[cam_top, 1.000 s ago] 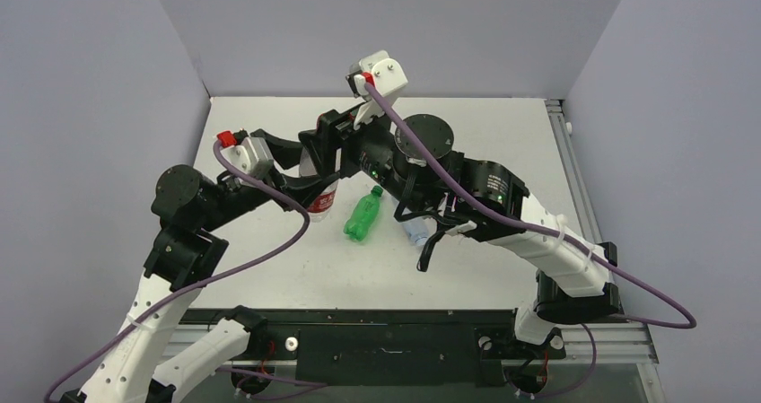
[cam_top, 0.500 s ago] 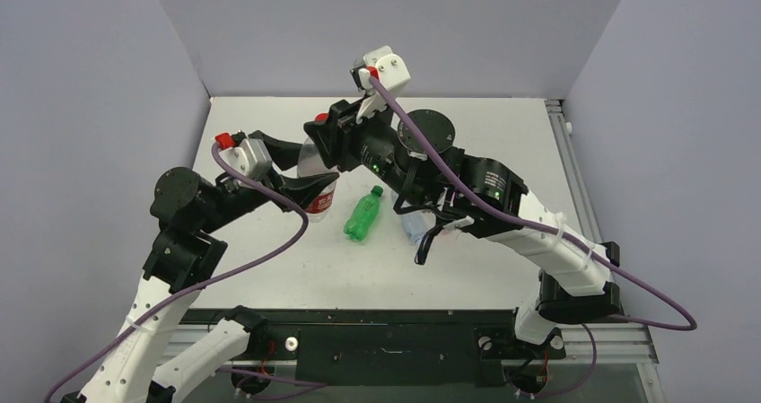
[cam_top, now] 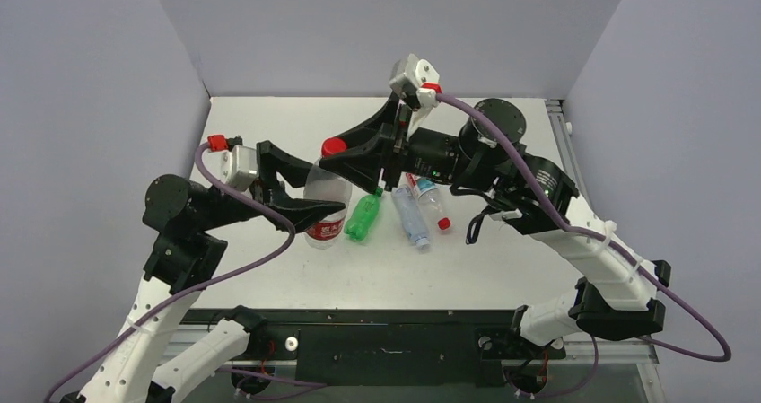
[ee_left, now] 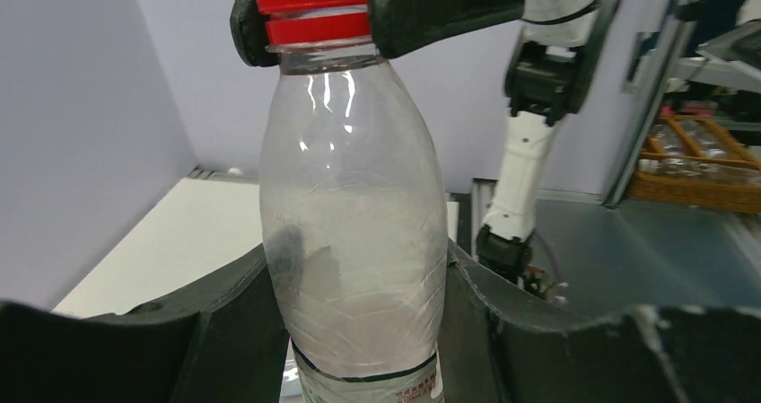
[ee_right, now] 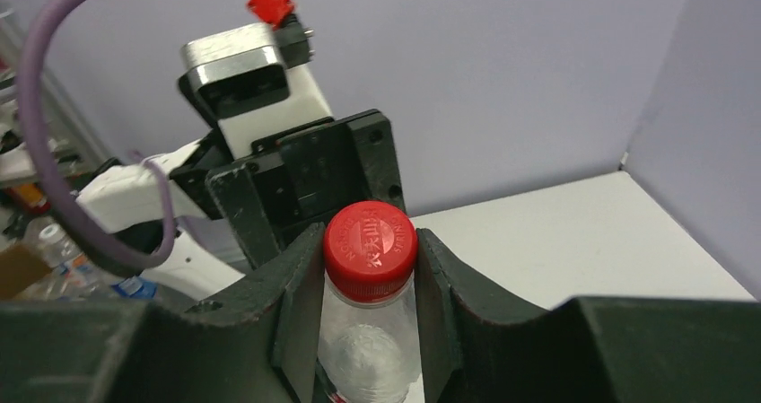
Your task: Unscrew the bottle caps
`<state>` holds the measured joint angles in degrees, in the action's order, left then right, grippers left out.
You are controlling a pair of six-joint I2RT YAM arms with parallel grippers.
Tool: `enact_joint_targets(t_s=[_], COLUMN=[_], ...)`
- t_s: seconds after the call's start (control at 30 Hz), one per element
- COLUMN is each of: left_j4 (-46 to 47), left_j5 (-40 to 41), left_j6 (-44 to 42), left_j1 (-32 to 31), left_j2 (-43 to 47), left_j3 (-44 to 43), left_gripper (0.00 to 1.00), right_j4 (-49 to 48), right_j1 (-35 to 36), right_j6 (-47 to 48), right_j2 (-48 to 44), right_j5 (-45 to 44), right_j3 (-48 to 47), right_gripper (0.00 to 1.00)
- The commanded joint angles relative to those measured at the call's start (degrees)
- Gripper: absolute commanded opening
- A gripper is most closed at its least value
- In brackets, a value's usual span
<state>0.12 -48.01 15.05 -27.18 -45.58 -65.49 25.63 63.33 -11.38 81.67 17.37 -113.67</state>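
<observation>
A clear bottle (cam_top: pixel 325 207) with a red label stands upright, my left gripper (cam_top: pixel 316 188) shut around its body (ee_left: pixel 354 241). Its red cap (cam_top: pixel 334 146) is clamped between the fingers of my right gripper (cam_top: pixel 345 154), which reaches in from the right. In the right wrist view the cap (ee_right: pixel 370 239) sits tight between both pads of that gripper (ee_right: pixel 370 268). In the left wrist view the cap (ee_left: pixel 310 8) shows at the top. On the table lie a green bottle (cam_top: pixel 363 216) with a green cap (cam_top: pixel 378 190), a pale-blue bottle (cam_top: pixel 411 216) and a second red-labelled bottle (cam_top: pixel 429 197) with a red cap (cam_top: pixel 444 224).
The three lying bottles cluster just right of the held one, under the right arm's forearm (cam_top: pixel 502 165). Lilac walls (cam_top: pixel 377 26) close the table on three sides. A wicker basket (ee_left: pixel 700 161) stands off the table to the right.
The right gripper has shut on the red cap and its arm has swung right, uncovering the bottles beneath. The left gripper has brought the bottle nearer and tilted it slightly more to the right.
</observation>
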Motion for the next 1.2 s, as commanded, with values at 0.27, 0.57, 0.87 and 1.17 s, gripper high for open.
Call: enact_joint_targets(t_s=[0.27, 0.57, 0.87, 1.17], left_j4=[9.40, -3.18, -4.68, -4.75], left_j5=[-11.81, 4.27, 9.10, 9.20], left_j6=[13.36, -6.01, -10.20, -10.83], left_j1=[-0.25, -0.24, -0.33, -0.29], left_j2=[-0.65, -0.24, 1.00, 1.59], left_j3=[-1.06, -0.85, -0.01, 0.60], left_gripper=[0.00, 0.00, 0.00, 0.00], right_j4=[0.69, 2.72, 5.61, 3.81], right_j1=[0.39, 7.10, 9.43, 9.23], right_j6=[3.94, 2.69, 0.79, 0.05], right_j2=[-2.58, 0.46, 9.26, 8.19], right_j5=[10.89, -29.77, -38.11, -36.78], right_j3=[0.67, -4.46, -13.50, -12.00], right_gripper=[0.21, 0.80, 0.68, 0.25])
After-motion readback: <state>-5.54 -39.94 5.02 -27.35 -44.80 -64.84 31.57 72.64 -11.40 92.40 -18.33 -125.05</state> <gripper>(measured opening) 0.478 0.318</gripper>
